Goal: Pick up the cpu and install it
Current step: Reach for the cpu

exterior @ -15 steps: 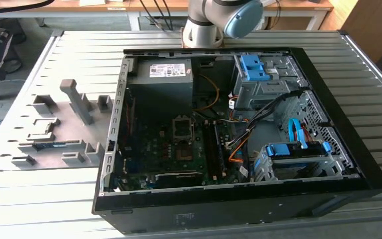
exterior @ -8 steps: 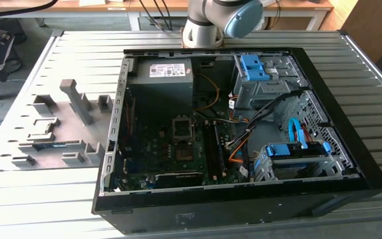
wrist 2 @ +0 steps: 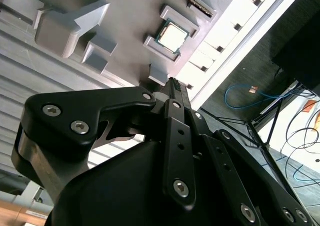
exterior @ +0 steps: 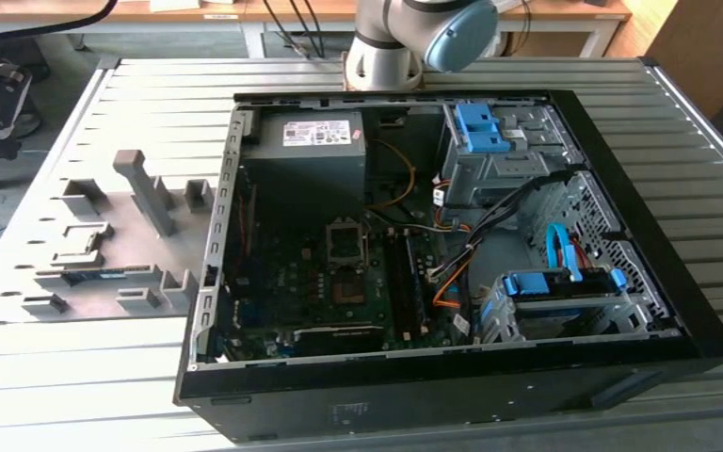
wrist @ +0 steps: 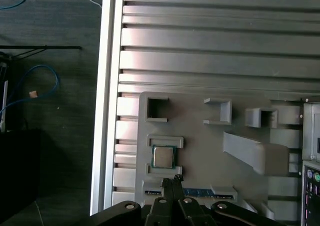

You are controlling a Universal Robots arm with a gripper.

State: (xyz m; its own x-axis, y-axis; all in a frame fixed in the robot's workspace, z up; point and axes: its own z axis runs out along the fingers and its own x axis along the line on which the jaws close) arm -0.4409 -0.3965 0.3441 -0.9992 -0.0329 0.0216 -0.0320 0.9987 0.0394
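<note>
Plainly early: cpu (wrist: 162,157) lies in its nest on the grey tray (wrist: 200,146), well apart from the socket (exterior: 346,247) (inside the case). Gripper (wrist: 172,180) hovers high above the cpu, fingers pressed together, holding nothing. Pick and install both remain

Access check. The cpu (wrist: 162,157) was noted face-up in a shallow pocket of the grey fixture plate (wrist: 200,136). Low walls ringed it and nothing lay over its top. A memory strip (wrist: 200,191) lay just beside the pocket, and a tall slanted block (wrist: 247,153) stood apart. The gripper (wrist: 173,180), closed up, was held over the pocket's near edge. In the exterior view, the socket (exterior: 346,247) in the open case (exterior: 399,395) was uncovered from above, with cables (exterior: 443,282) bunched at the exterior view's right of it.
</note>
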